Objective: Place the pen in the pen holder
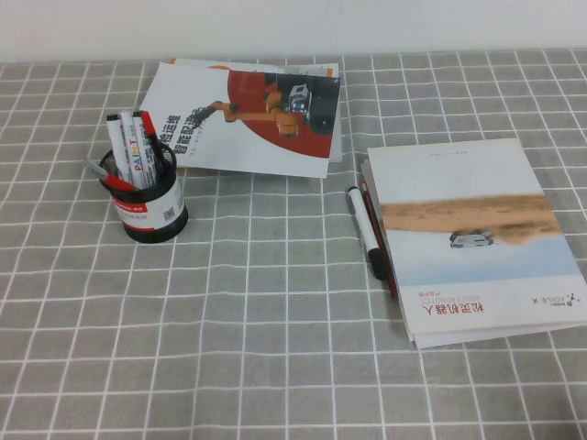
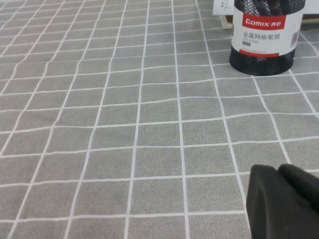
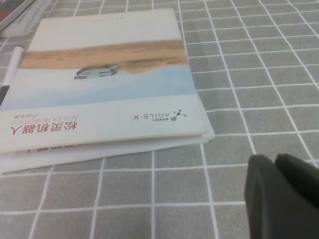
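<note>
Just beside the left edge of the stacked white booklets with a sandy-brown band across the cover (image 1: 472, 240), the thick marker with a white barrel, black cap and black tail end (image 1: 365, 232) lies flat on the grey, white-gridded cloth of the tabletop (image 1: 275, 348), with a thin dark red pen (image 1: 379, 240) squeezed between it and the booklets. Well apart from the booklets, toward the robot's left, stands the short round black mesh cup with a red-and-white label band (image 1: 150, 200), already holding several white markers with red caps (image 1: 130, 147); behind it lies a white brochure with a red disc and an orange robot arm printed on it (image 1: 246, 117). Neither arm shows in the high view. The left gripper (image 2: 284, 201) appears only as a dark block in its wrist view, low over bare cloth near the cup; the right gripper (image 3: 281, 194) shows likewise, hovering near the booklets' corner. Both sets of jaws are shut, and neither has hold of anything visible. The task seems to be at its start: the marker is untouched. The next move probably calls for the right arm to reach past the booklets and pinch the barrel without catching the red pen.
</note>
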Action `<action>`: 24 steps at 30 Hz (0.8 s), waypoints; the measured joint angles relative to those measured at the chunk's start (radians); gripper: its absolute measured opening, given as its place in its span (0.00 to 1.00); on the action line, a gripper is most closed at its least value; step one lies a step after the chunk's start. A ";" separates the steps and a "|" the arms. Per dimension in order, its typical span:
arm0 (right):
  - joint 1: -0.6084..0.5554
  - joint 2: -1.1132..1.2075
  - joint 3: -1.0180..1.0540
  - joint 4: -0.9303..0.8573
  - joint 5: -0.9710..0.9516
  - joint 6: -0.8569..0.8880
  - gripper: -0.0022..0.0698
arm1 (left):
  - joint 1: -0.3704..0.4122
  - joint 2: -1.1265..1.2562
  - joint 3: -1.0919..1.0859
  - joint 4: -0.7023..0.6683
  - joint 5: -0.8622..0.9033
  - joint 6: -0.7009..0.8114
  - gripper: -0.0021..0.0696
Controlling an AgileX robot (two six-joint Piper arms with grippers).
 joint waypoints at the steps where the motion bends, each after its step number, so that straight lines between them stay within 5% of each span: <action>1: 0.000 0.000 0.000 0.000 0.000 0.000 0.01 | 0.000 0.000 0.000 0.000 0.000 0.000 0.02; 24: 0.000 0.000 0.000 0.033 0.000 0.000 0.01 | 0.000 0.000 0.000 0.000 0.000 0.000 0.02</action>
